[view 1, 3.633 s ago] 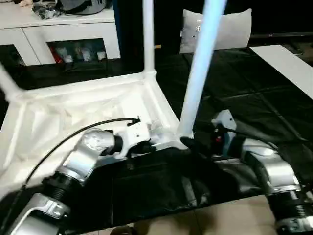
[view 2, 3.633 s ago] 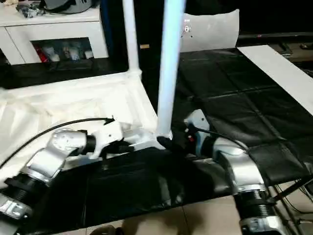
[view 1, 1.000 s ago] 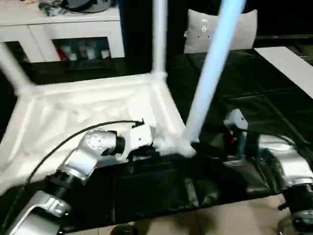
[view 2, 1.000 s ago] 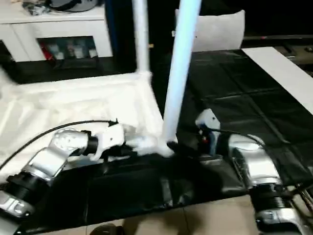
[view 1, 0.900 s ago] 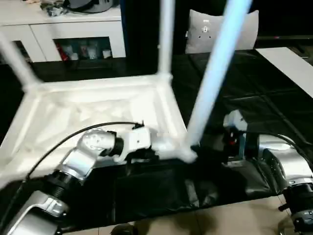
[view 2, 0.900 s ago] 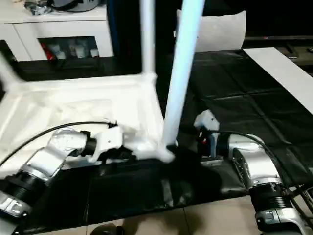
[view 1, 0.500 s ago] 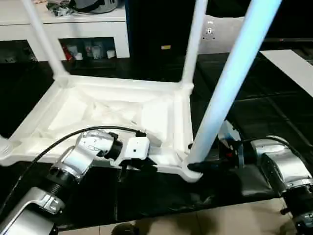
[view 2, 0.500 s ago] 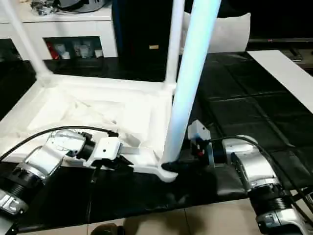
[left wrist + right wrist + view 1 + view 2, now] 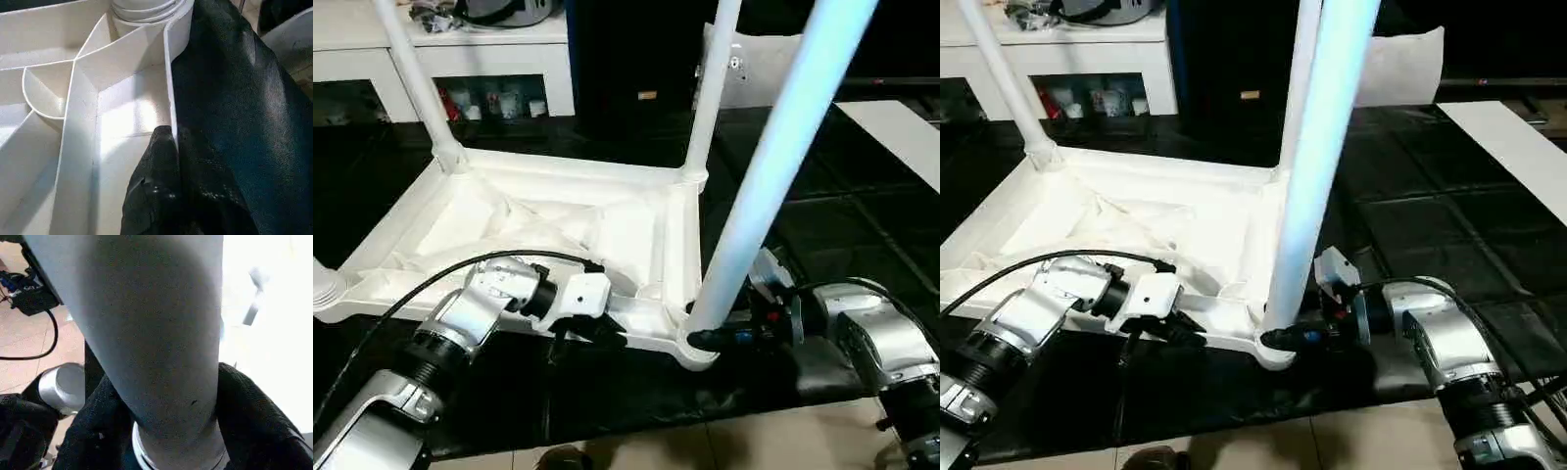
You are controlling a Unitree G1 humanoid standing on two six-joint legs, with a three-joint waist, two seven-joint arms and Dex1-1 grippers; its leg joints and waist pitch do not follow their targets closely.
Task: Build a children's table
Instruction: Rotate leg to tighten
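**Upside-down table held at its near corner**

The children's table is seen lying upside down on a black mat. Its ribbed underside is turned up and its flat top is pressed to the mat. The long side of the top runs across the scene from the robot's left to its right, with the short side running away from the robot.

Three legs are seen set in the corner sockets, all pointing straight up, and their tops are cut off by the picture edge. The near right leg stands closest to the robot and looks pale blue. The far right leg and the far left leg stand at the back corners. At the near left corner only a round socket is seen at the picture's edge.

The left gripper is closed tight on the thin near edge wall of the table, just left of the near right leg. One black finger is laid inside the wall and one outside, as the left wrist view shows.

The right gripper is placed at the very bottom of the near right leg, where the leg meets its socket. Its black fingers are wrapped round the leg, one on each side, touching it.

A white cabinet with glass doors is seen behind the table, well apart from it. A white board lies on the mat at the far right.
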